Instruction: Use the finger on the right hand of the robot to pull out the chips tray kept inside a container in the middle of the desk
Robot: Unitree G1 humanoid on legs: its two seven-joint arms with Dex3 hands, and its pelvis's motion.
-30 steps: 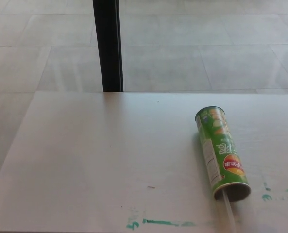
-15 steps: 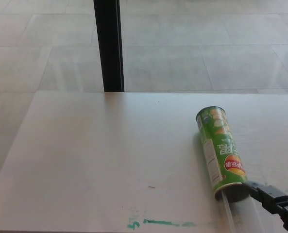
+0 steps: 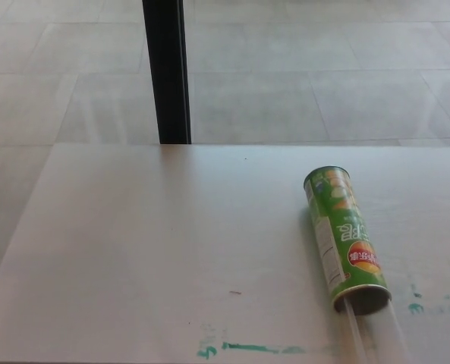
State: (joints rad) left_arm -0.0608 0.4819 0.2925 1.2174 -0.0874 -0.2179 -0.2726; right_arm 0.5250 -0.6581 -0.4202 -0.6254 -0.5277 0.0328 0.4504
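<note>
Green cardboard chips can [image 3: 347, 239], a long printed cylinder, lies on its side on the pale grey desk [image 3: 149, 258], toward the right half of the surface rather than dead centre. Its closed end points away from the robot and its open mouth faces the near edge. From that mouth a clear plastic tray [image 3: 369, 334] juts out, reaching past the bottom edge of the view; it is faint and hard to trace against the desk. Smears of teal paint [image 3: 247, 348] mark the desk near the front edge, left of the can's mouth, with smaller flecks to its right. Beyond the desk lies a tiled floor, with a black upright post [image 3: 166, 72] rising behind the far edge.

Neither robot hand appears, so whether either is open or closed cannot be said. The pull looks already made, since the tray extends out of the can past the bottom edge of the view. The right hand has already entered from the lower right, reached the can's mouth, and withdrawn.
</note>
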